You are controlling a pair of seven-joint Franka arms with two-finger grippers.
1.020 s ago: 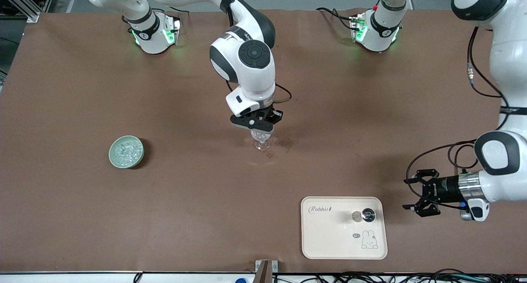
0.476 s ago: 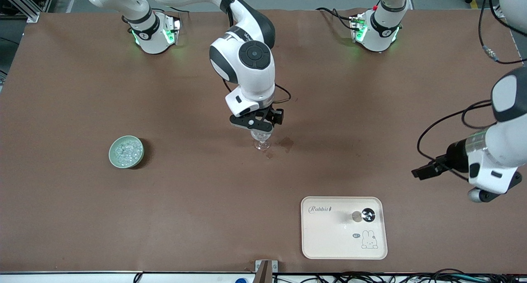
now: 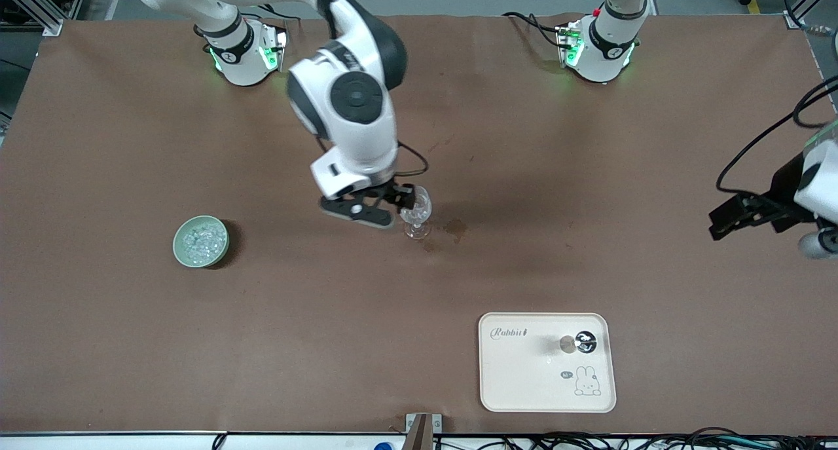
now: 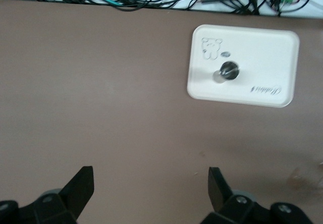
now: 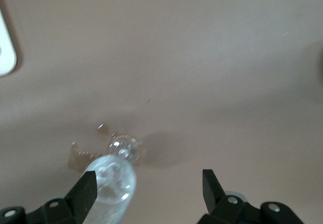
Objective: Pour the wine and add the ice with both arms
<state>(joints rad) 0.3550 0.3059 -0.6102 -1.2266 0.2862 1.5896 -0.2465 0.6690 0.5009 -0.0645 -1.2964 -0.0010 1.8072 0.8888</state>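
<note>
the right gripper (image 3: 383,209) is hanging wide open just beside the upright glass (image 3: 416,215). the ice (image 3: 200,240) is sitting in the green bowl (image 3: 179,247) toward the right arm's end, so the right arm is nearer. the left gripper (image 4: 149,186), also wide, is hovering over bare table.

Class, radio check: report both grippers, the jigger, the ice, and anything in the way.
Right gripper open beside stemmed glass. Left gripper open, over bare table. Jigger on tray; ice in green bowl. Nothing blocking.
</note>
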